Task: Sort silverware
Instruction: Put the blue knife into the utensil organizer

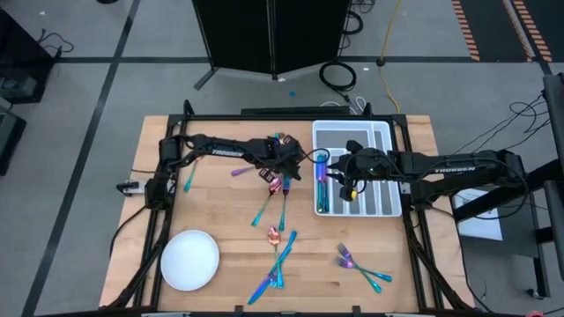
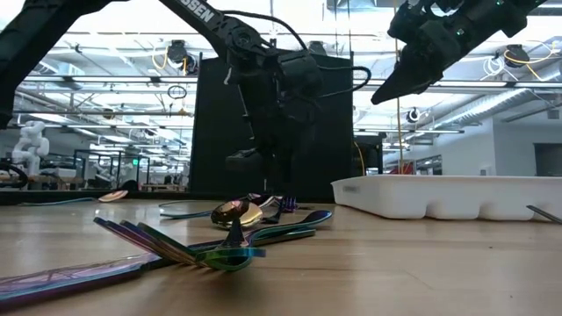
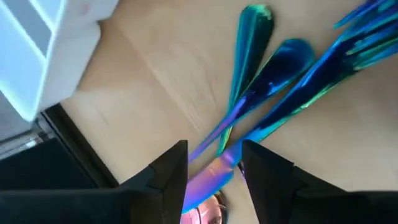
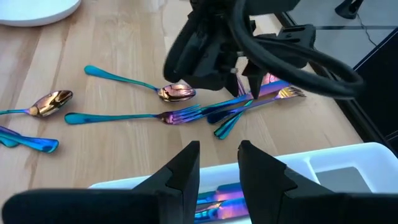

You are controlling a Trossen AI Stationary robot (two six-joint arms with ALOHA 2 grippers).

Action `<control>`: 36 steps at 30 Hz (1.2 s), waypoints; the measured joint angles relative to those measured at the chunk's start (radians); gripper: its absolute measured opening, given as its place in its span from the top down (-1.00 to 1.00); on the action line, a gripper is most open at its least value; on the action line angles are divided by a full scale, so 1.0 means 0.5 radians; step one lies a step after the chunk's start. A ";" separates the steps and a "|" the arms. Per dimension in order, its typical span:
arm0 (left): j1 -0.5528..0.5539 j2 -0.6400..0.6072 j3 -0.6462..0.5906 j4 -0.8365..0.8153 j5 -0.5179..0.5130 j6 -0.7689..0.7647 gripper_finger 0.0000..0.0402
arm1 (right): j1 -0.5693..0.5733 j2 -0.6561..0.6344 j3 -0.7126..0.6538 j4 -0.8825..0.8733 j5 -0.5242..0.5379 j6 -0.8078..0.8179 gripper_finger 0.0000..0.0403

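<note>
Hovering over the middle of the wooden table (image 1: 220, 211), the left gripper (image 1: 284, 169) has its fingers (image 3: 168, 171) spread apart around the pink end of a utensil handle, part of a small cluster of silverware (image 3: 273, 81) lying under it; whether it actually grips, I cannot tell. The right gripper (image 1: 337, 173) hangs above the white divided tray (image 1: 392, 167), fingers (image 4: 186, 168) parted with nothing between them. A few rainbow pieces lie in the tray's leftmost slot, more are scattered near the round white plate (image 1: 189, 260).
</note>
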 joint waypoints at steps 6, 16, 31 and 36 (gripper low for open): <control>0.003 0.000 -0.001 -0.193 0.139 0.077 0.23 | 0.000 0.000 0.000 0.004 0.000 0.039 0.53; 0.029 0.008 -0.001 -0.178 0.136 0.370 0.23 | 0.000 0.000 0.000 0.004 0.000 0.036 0.53; -0.008 0.120 0.009 -0.148 0.020 0.529 0.23 | 0.000 -0.001 0.000 0.081 -0.001 -0.031 0.53; -0.046 0.126 0.059 -0.137 -0.012 0.546 0.23 | 0.001 -0.001 0.000 0.066 -0.004 -0.037 0.53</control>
